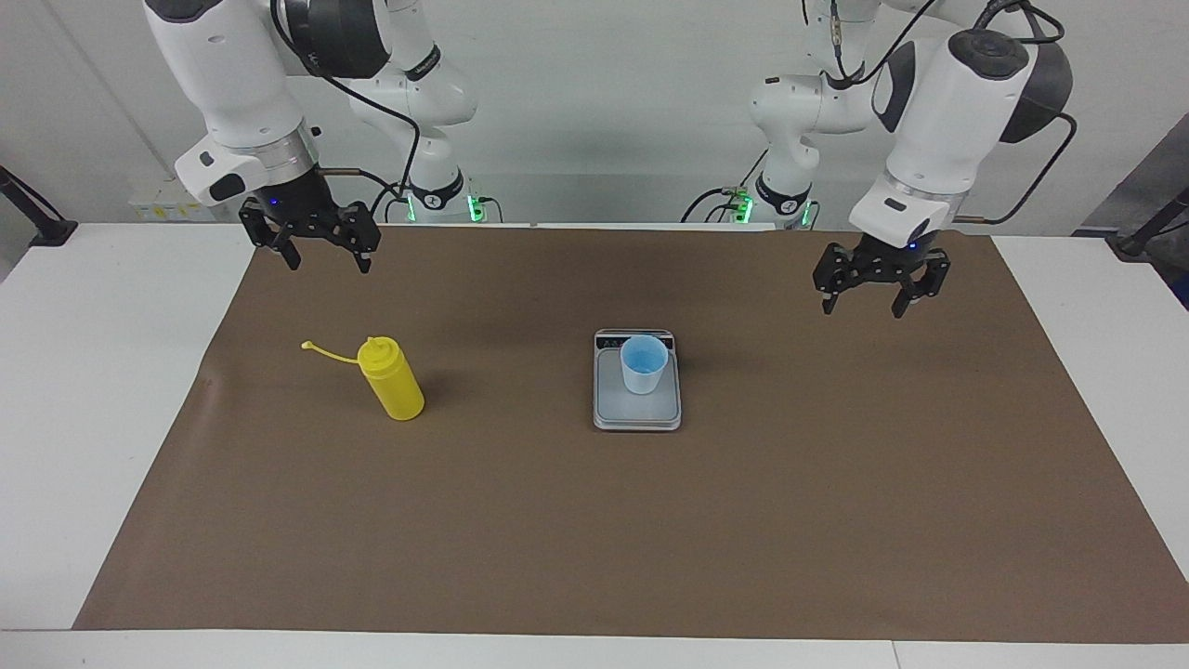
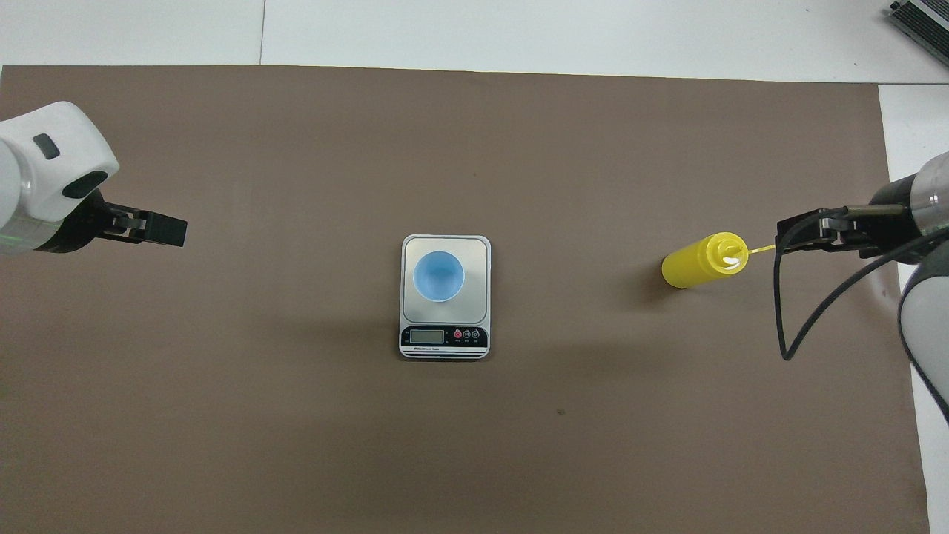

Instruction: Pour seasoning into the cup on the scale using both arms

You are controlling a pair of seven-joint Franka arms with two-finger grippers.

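Note:
The yellow seasoning bottle (image 1: 395,381) stands upright on the brown mat toward the right arm's end, its cap strap hanging off the nozzle; it also shows in the overhead view (image 2: 700,261). The light blue cup (image 1: 644,364) stands upright on the silver-grey scale (image 1: 637,415) at the mat's middle, and looks empty from above (image 2: 439,276). The scale's (image 2: 480,252) display edge faces the robots. My right gripper (image 1: 323,253) hangs open and empty in the air over the mat beside the bottle (image 2: 808,230). My left gripper (image 1: 864,299) hangs open and empty over the mat toward the left arm's end (image 2: 159,230).
The brown mat (image 1: 594,539) covers most of the white table (image 1: 93,372). A black cable (image 2: 786,326) loops down from the right arm's wrist, close to the bottle.

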